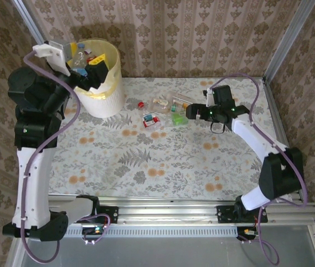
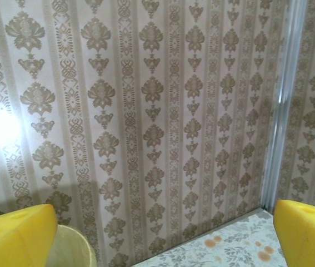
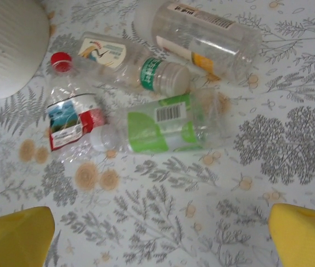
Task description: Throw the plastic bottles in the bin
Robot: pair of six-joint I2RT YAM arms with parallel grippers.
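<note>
1. Four plastic bottles [image 1: 163, 111] lie clustered on the floral table [image 1: 146, 161] in the top view, at about 12 o'clock from its middle. The pale-yellow bin [image 1: 106, 97] stands at 10 o'clock, with more bottles inside. The left gripper [image 1: 90, 69] hangs over the bin's mouth. The right gripper [image 1: 193, 113] sits just at 3 o'clock of the cluster.
2. Left wrist view: the yellow fingertips [image 2: 15, 233] stand wide apart with nothing between them, facing the patterned wall [image 2: 146, 111]. The bin's rim [image 2: 71, 247] shows at 7 o'clock.
3. Right wrist view: the fingertips [image 3: 304, 233] are spread wide and empty above bare table.
   - A green-labelled bottle [image 3: 163, 125] lies at the centre.
   - A red-capped bottle [image 3: 71, 125] lies just beside it at 9 o'clock.
   - A white-and-green-labelled bottle [image 3: 129, 67] lies at 11 o'clock.
   - A large clear bottle [image 3: 207, 36] lies at 1 o'clock.
   - The bin's wall [image 3: 4, 44] fills the 10 o'clock corner.
</note>
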